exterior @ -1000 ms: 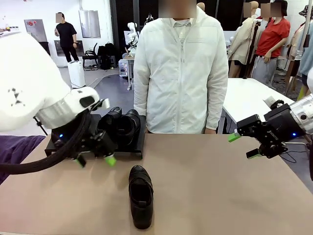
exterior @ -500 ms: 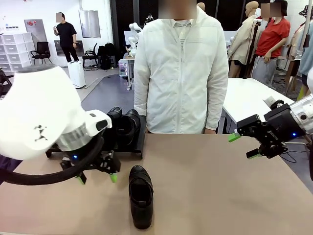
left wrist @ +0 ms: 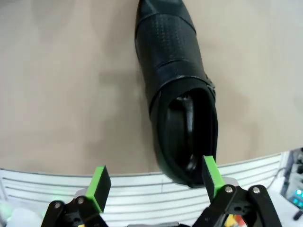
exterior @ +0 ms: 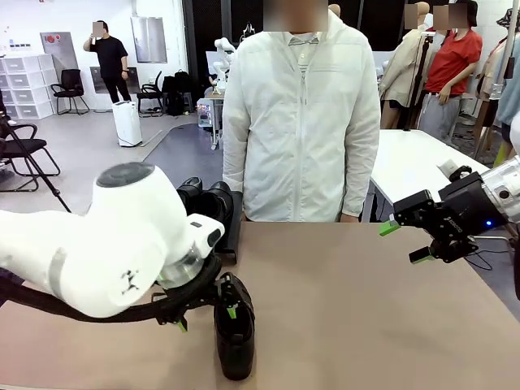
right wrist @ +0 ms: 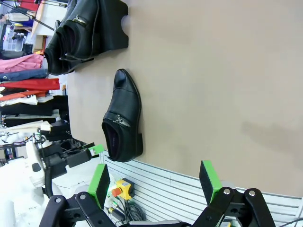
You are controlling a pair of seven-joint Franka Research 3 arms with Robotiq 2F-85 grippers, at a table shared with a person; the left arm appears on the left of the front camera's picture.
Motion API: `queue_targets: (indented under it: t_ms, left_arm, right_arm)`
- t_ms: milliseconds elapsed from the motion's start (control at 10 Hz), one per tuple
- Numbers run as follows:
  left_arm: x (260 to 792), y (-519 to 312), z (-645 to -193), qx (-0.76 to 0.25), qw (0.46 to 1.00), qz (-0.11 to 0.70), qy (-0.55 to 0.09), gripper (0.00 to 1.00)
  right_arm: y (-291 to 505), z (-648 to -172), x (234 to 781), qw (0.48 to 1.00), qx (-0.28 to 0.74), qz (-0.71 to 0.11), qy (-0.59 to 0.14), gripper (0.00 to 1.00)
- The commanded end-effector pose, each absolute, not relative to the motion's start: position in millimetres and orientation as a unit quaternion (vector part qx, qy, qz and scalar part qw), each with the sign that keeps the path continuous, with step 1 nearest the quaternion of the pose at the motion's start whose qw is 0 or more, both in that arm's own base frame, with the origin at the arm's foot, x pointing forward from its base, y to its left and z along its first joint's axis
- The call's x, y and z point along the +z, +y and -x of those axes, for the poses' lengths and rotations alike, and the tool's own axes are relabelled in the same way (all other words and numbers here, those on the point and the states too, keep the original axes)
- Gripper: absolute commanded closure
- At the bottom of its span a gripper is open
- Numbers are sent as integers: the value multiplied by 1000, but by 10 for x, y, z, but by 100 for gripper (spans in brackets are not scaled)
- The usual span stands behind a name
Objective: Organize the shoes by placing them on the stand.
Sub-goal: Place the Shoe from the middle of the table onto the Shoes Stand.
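One black loafer (exterior: 235, 333) lies alone on the tan table, near its front edge; it is also in the left wrist view (left wrist: 173, 90) and the right wrist view (right wrist: 123, 118). My left gripper (exterior: 205, 318) hangs open low over the loafer's heel end, one green pad (left wrist: 210, 174) beside the heel opening and the other out over bare table. Nothing is between the fingers. Other black shoes (exterior: 205, 201) sit on the black stand (exterior: 235, 223) at the table's far left. My right gripper (exterior: 405, 242) is open and empty, raised off the table's right side.
A person in a white jacket (exterior: 301, 122) stands at the far edge behind the table's middle, hands down. My bulky left arm (exterior: 106, 252) covers the front-left of the table. A white table (exterior: 414, 162) stands beyond the right gripper.
My left arm has swung from in front of the stand, rightward and toward the front edge, bringing its open gripper down by the lone loafer. The right arm has stayed put.
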State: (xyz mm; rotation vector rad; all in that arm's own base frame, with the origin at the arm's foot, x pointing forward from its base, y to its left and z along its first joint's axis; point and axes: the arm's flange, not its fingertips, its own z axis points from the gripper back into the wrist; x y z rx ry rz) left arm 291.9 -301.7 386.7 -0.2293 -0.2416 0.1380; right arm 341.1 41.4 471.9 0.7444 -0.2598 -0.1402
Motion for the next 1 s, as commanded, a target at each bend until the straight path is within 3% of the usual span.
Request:
queue_targets:
  t_ms: [0,500,600,700,900]
  left_arm:
    - [3678,-3095,-3024,89,981,103,-137,0]
    - [3311,-3118,-3226,130,975,91,-156,0]
    - [3275,-3118,-3254,131,975,92,-152,60]
    - [3264,-3113,-3261,129,976,88,-151,100]
    - [3253,-3116,-3269,127,976,88,-152,100]
  right_arm:
    - [425,-3418,4739,916,-72,-374,-128,0]
    - [425,-3418,4739,916,-72,-374,-128,0]
    - [425,-3418,4739,916,-72,-374,-128,0]
    - [425,-3418,4739,916,-72,-374,-128,0]
    - [425,-3418,4739,916,-72,-374,-128,0]
